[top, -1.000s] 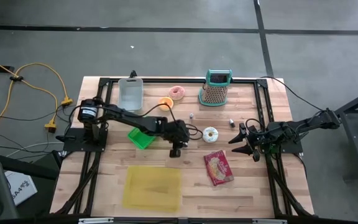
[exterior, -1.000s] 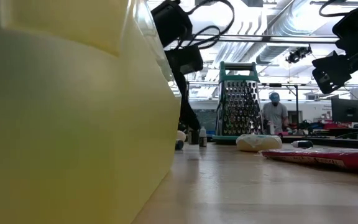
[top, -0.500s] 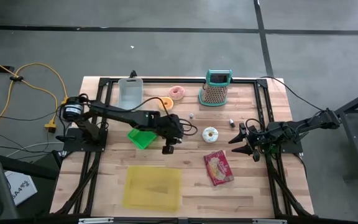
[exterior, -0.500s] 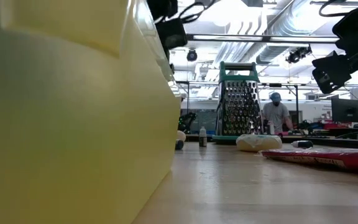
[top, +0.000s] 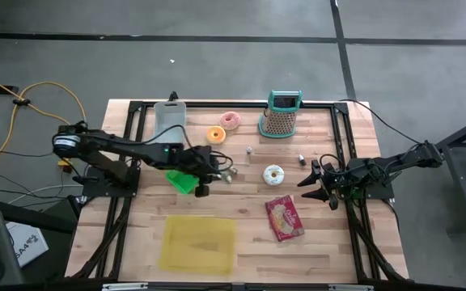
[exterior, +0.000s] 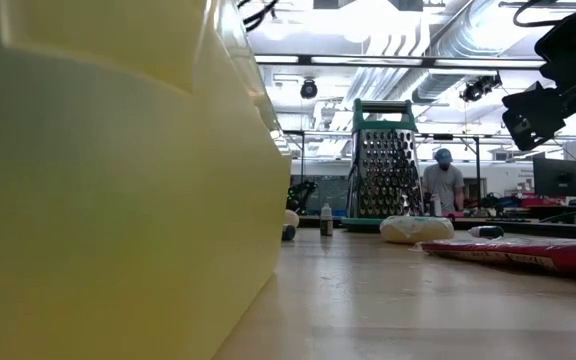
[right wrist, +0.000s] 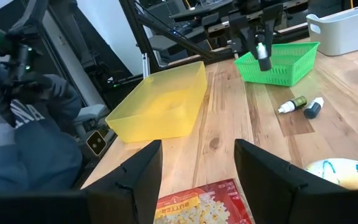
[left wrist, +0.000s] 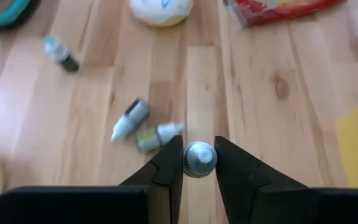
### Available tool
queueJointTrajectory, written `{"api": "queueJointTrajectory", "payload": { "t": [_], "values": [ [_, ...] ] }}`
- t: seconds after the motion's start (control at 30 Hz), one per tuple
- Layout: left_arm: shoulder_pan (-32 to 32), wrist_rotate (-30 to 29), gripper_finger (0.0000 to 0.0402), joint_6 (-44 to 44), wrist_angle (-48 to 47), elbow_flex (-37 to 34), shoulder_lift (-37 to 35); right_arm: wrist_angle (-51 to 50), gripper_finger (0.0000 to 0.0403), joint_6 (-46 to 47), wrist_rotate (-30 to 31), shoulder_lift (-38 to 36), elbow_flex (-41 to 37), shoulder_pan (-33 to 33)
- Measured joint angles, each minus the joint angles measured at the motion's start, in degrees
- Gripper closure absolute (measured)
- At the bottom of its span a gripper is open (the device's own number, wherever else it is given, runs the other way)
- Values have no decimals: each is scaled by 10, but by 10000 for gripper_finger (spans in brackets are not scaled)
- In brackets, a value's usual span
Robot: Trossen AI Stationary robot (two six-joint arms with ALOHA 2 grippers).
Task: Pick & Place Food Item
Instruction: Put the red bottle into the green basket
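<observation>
The left arm's fingers [left wrist: 198, 163] are clamped on a small grey-capped bottle [left wrist: 199, 157], held above the wooden surface [top: 249, 242] beside the green mesh basket [top: 182, 179]. Two more small bottles [left wrist: 143, 126] lie on the boards just beyond it.

If the basket is where the bottle goes, which I cannot confirm, the step in hand is carrying and placing. Doing it well means keeping the bottle high enough to clear the rim, centring it over the open interior rather than the edge, and lowering before letting go so it does not bounce out. The round cap looks slippery, so steady pressure matters.

The right arm's fingers [right wrist: 199, 168] stand partly open and empty, waiting near the surface's right edge beside the red snack packet [top: 285, 217].
</observation>
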Motion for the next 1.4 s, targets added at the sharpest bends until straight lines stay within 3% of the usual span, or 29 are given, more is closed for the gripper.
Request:
{"api": "queueJointTrajectory", "payload": {
  "t": [0.33, 0.57, 0.9, 1.4],
  "values": [
    [0, -76, 327, -58, -8, -97, -119, 0, 215, 0, 0, 0, 0, 0],
    [16, -119, 327, -116, -23, -143, -162, 0, 215, 0, 0, 0, 0, 0],
    [75, -114, 327, -174, -12, -178, -158, 0, 215, 0, 0, 0, 0, 0],
    [54, -130, 327, -210, 37, -190, -91, 0, 215, 0, 0, 0, 0, 0]
  ]
}}
